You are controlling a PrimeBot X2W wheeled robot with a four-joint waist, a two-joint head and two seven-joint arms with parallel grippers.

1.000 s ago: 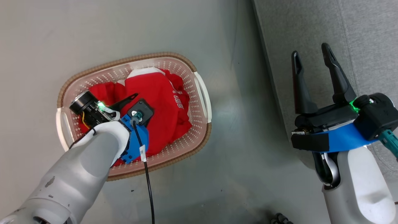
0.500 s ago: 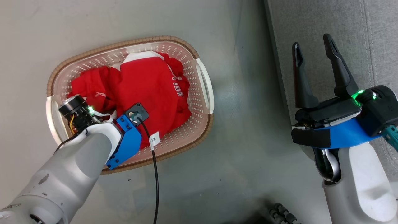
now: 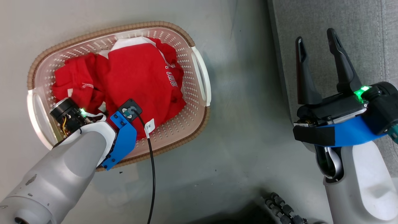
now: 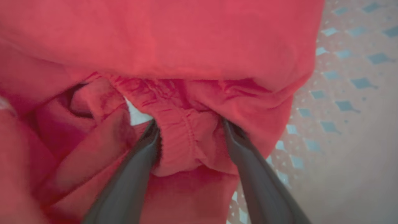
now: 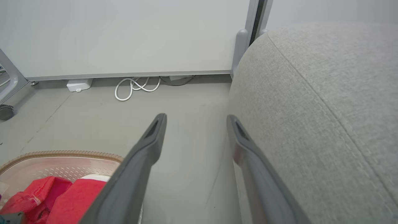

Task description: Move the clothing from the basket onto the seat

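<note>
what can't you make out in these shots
- Left claw: hidden under its own wrist in the head view; tips buried in folds in the left wrist view.
- Bright red fabric clothing: white print too small to read, head view; blurred, left wrist view.
- Cream perforated plastic basket: base covered by clothing.
- Light grey woven seat: cut off at head view's top and right edges.

Grey floor [image 3: 242,130] seen smooth, faintly glossy. Pale wall panel [image 5: 124,34] seen beyond it in right wrist view. White cable [image 5: 136,88] laid looped on floor at panel foot. Small white box [image 5: 79,84] set just left of cable. Grey post [image 5: 241,46] stood at panel's right end. Dark caster wheel [image 5: 5,112] cut off by left edge.
</note>
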